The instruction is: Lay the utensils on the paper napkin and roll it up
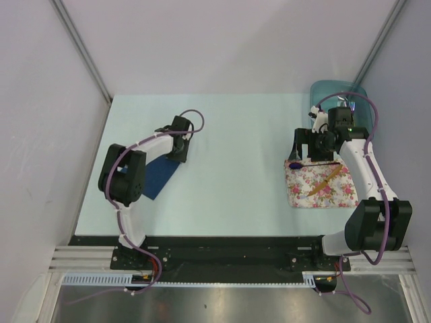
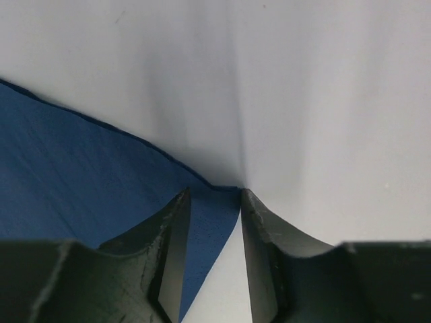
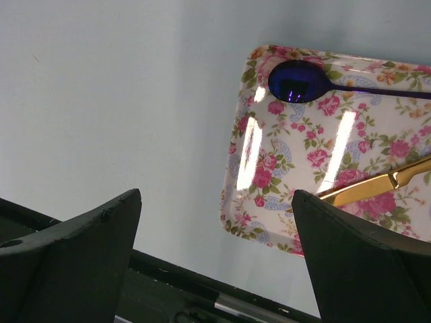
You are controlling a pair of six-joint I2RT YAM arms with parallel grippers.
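The navy paper napkin (image 1: pixel 158 176) lies flat on the table's left side. My left gripper (image 1: pixel 178 156) is down at its far right corner; in the left wrist view the jaws (image 2: pixel 214 192) stand a little apart, straddling that corner of the napkin (image 2: pixel 81 175), not closed on it. The purple-bowled spoon (image 1: pixel 294 165) and the tan knife (image 1: pixel 326 180) lie on the floral tray (image 1: pixel 296 195). My right gripper (image 1: pixel 303 152) is wide open and empty by the tray's far left corner. The right wrist view shows the gripper (image 3: pixel 215 195), spoon (image 3: pixel 296 81), knife (image 3: pixel 377 185) and tray (image 3: pixel 269 168).
A teal translucent container (image 1: pixel 337 97) stands at the far right behind the right arm. White walls enclose the table on three sides. A black rail (image 1: pixel 215 242) runs along the near edge.
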